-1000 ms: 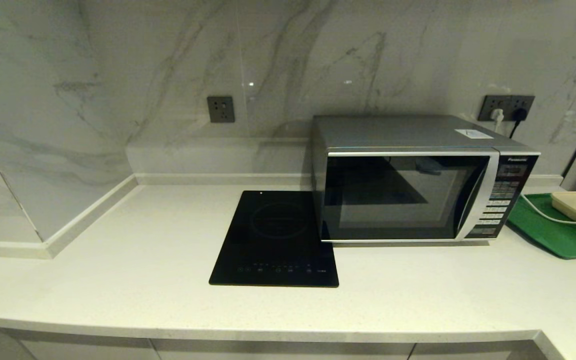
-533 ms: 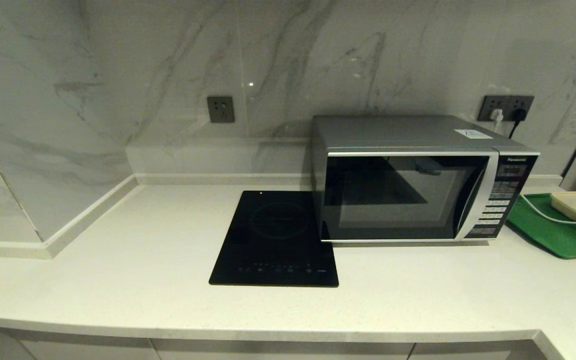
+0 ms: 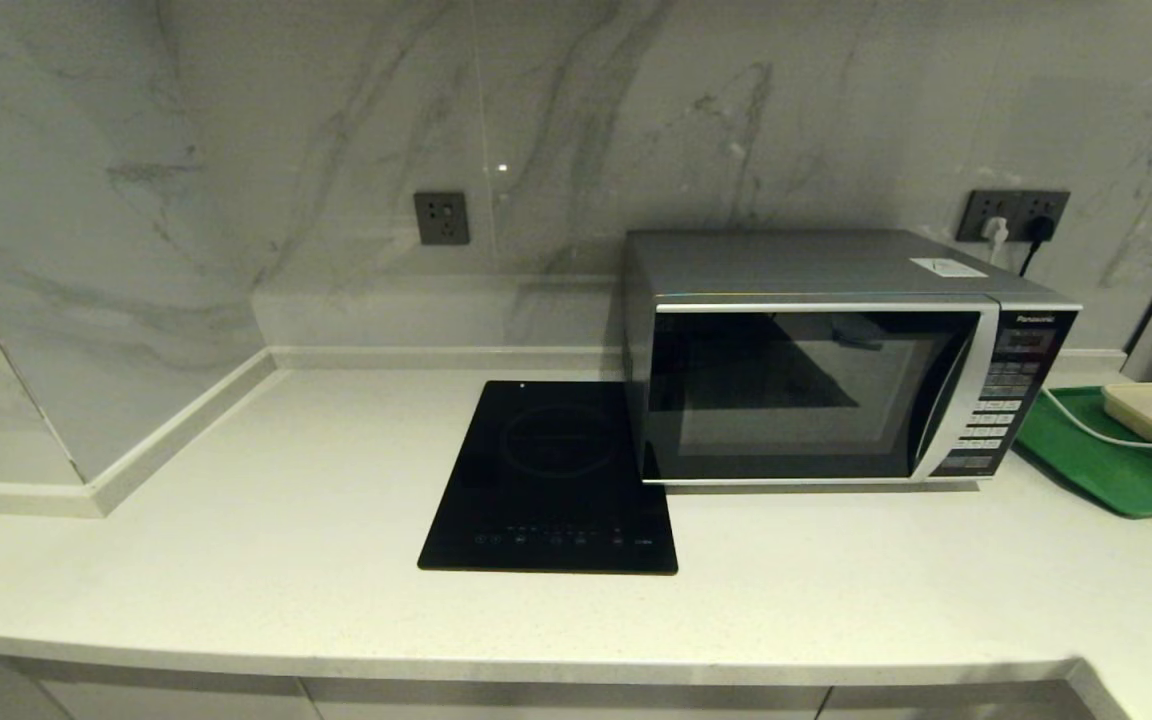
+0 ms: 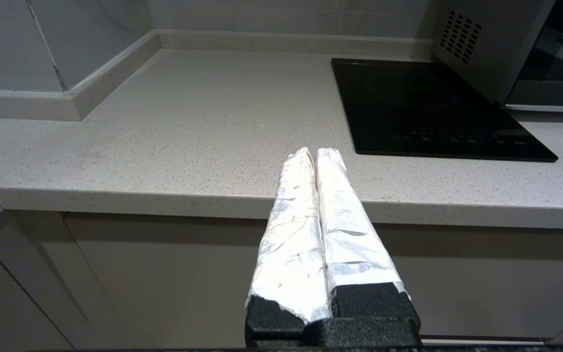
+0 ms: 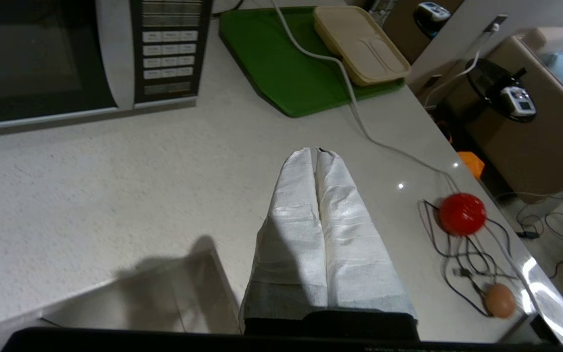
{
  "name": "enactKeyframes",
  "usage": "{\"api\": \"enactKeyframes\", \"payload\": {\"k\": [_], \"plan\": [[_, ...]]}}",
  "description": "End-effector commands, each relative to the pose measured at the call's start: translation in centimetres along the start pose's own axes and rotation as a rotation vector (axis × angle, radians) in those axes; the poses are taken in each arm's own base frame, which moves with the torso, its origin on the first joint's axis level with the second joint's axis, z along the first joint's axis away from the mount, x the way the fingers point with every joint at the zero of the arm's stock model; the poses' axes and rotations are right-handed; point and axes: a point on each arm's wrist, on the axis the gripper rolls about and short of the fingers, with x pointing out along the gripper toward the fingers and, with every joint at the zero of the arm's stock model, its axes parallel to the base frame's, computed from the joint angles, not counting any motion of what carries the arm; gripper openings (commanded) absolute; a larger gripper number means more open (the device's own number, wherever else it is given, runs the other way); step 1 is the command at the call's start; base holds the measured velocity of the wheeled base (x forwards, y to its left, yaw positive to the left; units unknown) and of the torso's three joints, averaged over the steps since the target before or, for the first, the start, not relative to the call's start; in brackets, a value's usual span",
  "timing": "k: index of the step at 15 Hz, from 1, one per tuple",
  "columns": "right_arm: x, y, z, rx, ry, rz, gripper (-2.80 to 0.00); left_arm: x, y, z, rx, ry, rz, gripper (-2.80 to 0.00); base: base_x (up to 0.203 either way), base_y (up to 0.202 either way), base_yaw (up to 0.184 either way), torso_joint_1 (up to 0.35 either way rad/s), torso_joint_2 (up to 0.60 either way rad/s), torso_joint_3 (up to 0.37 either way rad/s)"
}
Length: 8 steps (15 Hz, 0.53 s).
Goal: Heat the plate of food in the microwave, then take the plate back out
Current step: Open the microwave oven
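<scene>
Marble-veined wall panels back the pale speckled desk (image 3: 236, 560) I'm looking down on, and the microwave (image 3: 836, 360) sits toward the desk's back right, door closed, its dark glass showing only reflections. I cannot find the plate of food in any view, so I can't say where it is. Touching the microwave's left side, the black induction cooktop (image 3: 551, 480) lies flat near the middle of the desk. At the right edge sits the green tray (image 5: 286, 63), and in it, at its far end, rests the cream tray (image 5: 359, 44), closed or bare as far as I can see; a white cable (image 5: 350, 93) runs across the green tray and on along the desk. Near the front right corner I see a red ball (image 5: 462, 213) and a brown egg-like ball (image 5: 500, 300) among thin dark wires. My left hand (image 4: 315, 156) hangs in front of the desk's front edge, left of the cooktop, clenched with its wrapped fingers pressed together on nothing. My right hand (image 5: 316, 154) is held up to the right of the microwave's keypad, short of the green tray, likewise clenched and holding nothing. Wide open surface spreads left of the cooktop and along the front.
</scene>
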Motion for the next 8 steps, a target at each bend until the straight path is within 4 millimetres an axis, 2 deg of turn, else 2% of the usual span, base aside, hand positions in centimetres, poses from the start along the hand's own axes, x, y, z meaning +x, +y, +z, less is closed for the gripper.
{"api": "enactKeyframes", "payload": {"k": [1, 4, 8], "plan": [[5.3, 4.8, 0.8, -0.051, 0.043, 0.040, -2.80, 0.0, 0.0, 0.0, -0.001, -0.001, 0.001, -2.80, 0.000, 0.000, 0.000, 0.000, 0.00, 0.000], [8.4, 9.7, 1.5, -0.056, -0.007, 0.069, -2.80, 0.0, 0.0, 0.0, -0.001, -0.001, 0.000, -2.80, 0.000, 0.000, 0.000, 0.000, 0.00, 0.000], [12.4, 15.7, 1.3, -0.040, 0.001, -0.053, -2.80, 0.0, 0.0, 0.0, -0.001, -0.001, 0.001, -2.80, 0.000, 0.000, 0.000, 0.000, 0.00, 0.000]]}}
